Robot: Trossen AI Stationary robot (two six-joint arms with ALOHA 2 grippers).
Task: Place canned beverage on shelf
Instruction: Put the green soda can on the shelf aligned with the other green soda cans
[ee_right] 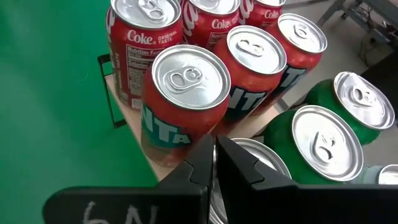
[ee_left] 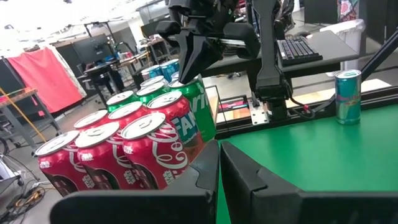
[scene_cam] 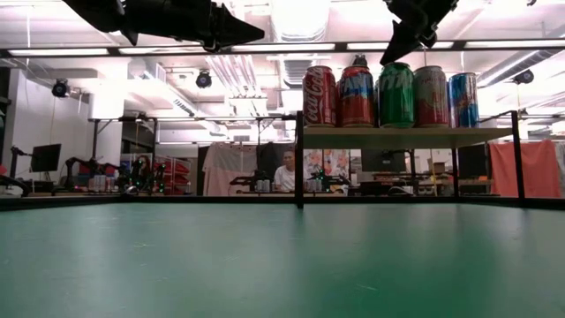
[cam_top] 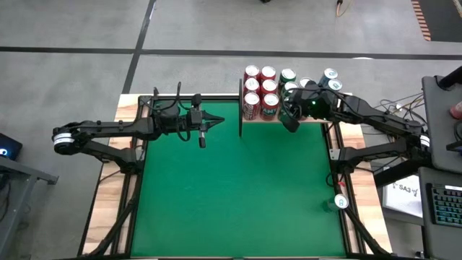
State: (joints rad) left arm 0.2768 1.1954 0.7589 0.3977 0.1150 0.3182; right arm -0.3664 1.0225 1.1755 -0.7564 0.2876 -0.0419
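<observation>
High view, right gripper (cam_top: pixel 289 120) hiding cans (cam_top: pixel 260 90) on shelf (cam_top: pixel 249 120)

A keyboard (cam_top: pixel 448 204) sits on a desk right of the table — a paper sheet (cam_top: pixel 404 195) beside it. Across the room, a seated person (scene_cam: pixel 284 174) — monitor (scene_cam: pixel 46 157) at far left.

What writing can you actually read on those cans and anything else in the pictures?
"Coke ORIGINAL TASTE" on a red can.
"Coke" on the next red can.
"NTA", partly hidden, on the orange-red can.
"Coca-Cola" on the end can on the shelf.
"SA3" on a paper sheet.
Small print on cans: too small to read.
</observation>
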